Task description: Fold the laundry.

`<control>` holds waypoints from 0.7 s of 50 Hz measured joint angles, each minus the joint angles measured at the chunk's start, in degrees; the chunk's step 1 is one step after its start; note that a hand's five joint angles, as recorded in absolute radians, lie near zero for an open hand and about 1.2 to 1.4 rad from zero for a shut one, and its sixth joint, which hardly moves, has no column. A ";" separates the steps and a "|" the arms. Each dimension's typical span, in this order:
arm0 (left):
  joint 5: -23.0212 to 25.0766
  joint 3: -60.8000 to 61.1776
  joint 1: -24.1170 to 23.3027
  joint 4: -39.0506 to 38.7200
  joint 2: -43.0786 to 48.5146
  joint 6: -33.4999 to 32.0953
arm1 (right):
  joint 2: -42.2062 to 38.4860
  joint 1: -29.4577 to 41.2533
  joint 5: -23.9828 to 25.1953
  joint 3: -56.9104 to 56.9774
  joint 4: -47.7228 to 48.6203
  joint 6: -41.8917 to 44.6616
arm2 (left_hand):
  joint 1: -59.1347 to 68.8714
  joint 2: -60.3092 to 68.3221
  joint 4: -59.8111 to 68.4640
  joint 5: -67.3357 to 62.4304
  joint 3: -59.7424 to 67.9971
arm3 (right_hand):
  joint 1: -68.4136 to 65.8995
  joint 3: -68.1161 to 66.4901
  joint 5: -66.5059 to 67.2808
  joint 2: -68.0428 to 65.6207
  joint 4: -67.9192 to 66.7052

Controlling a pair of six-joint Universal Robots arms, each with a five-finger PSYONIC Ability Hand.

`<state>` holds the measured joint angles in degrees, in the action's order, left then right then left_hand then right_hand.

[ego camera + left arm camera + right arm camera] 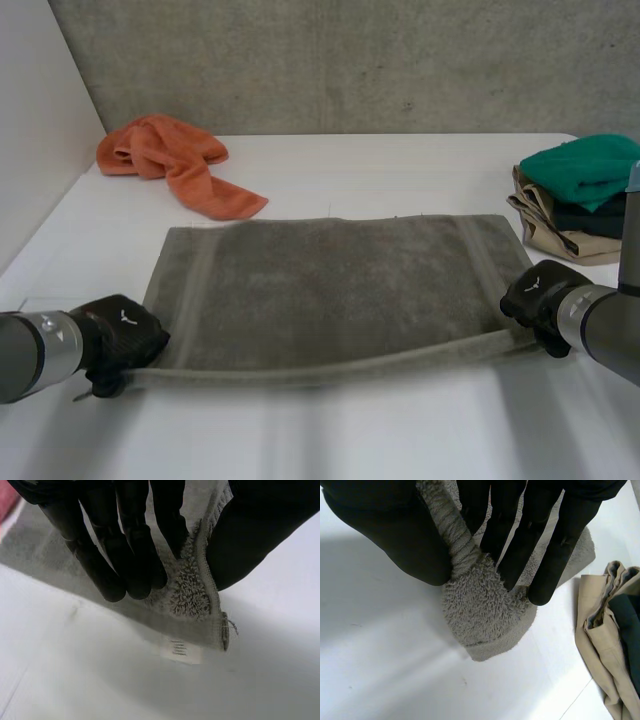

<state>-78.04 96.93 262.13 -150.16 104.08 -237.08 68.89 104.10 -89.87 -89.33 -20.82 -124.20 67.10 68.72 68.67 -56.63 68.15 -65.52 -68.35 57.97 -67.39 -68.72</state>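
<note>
Both hands are pinching the near corners of the grey towel (340, 290), which is lying spread on the desk (330, 440).

The left hand (125, 335) is nipping the near left corner between straight fingers and thumb. The right hand (540, 295) is pinching the bunched near right corner the same way. The towel is stretching away from both palms, its long axis running hand to hand, each hand equally near its corner. In my judgement, the coming fold is calling for both hands to carry that near hem away to the far edge together. Beyond the left hand an orange cloth (175, 160) is lying crumpled; beyond the right, a folded stack (580, 200) is sitting.
</note>
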 measured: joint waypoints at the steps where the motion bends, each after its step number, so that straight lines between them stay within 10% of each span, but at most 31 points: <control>1: -0.12 -1.14 -0.45 0.07 0.35 0.15 | -0.33 -0.10 0.19 0.25 0.53 -0.01 | 0.00 0.00 0.00 0.00 0.00 | 0.00 0.00 0.00 0.00 0.00; 20: -8.51 -42.37 -3.51 -26.11 18.54 9.99 | -8.86 -1.22 -1.06 19.86 32.17 -11.99 | 0.00 0.00 0.00 0.00 0.00 | 0.00 -0.42 0.01 0.00 0.00; 35: -12.75 -55.99 -2.12 -50.06 16.82 33.96 | -4.15 -1.78 -1.52 26.28 61.64 -36.75 | 0.00 0.02 0.01 -0.59 0.00 | 0.00 -0.42 1.02 0.00 -0.01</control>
<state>-90.79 40.94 260.02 -200.22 120.90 -203.12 64.74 102.32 -91.39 -63.05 40.82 -160.96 67.10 68.74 68.68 -57.21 68.16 -65.52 -68.77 58.99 -67.39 -68.73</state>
